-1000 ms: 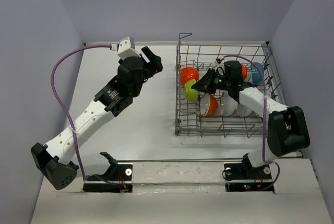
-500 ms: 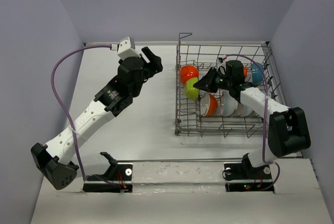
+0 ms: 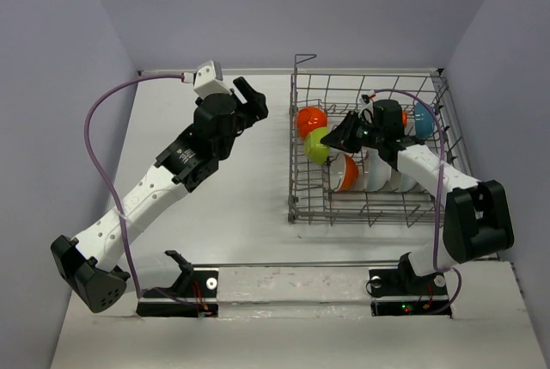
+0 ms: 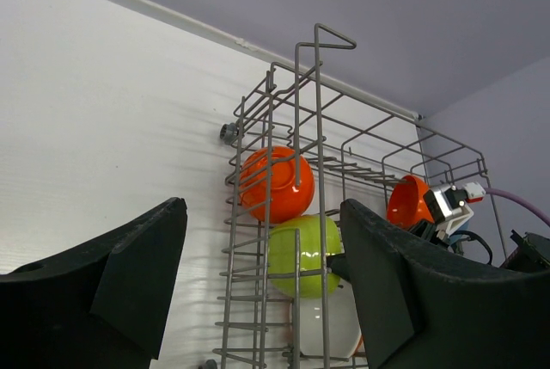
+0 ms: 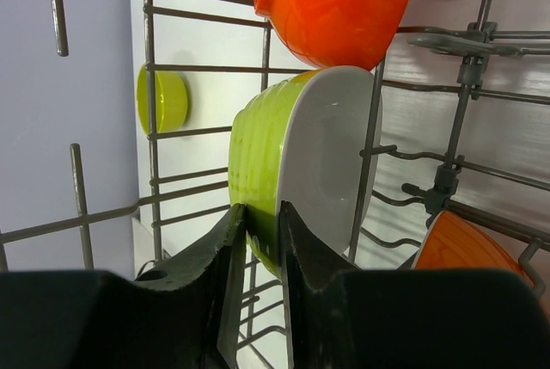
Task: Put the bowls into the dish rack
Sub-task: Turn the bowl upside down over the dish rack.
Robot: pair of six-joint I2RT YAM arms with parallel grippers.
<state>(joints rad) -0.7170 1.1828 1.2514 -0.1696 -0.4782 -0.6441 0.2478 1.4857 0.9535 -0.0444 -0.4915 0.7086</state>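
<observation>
Right claw (image 5: 259,212), nearly closed, pinching the yellow-green bowl (image 5: 258,150) by its rim straight ahead. I should seat it upright between the dish rack (image 5: 370,158) tines before letting go.

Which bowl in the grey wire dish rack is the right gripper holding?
The glossy yellow-green bowl, on edge next to the orange-red bowl: the only one with its rim pinched by the right gripper.

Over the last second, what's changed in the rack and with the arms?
The right gripper, pinching the green bowl by its rim, shifted it slightly toward the far side of the rack, closer to the orange bowl. Nothing was let go. The left gripper, open, and the orange bowl stayed put.
</observation>
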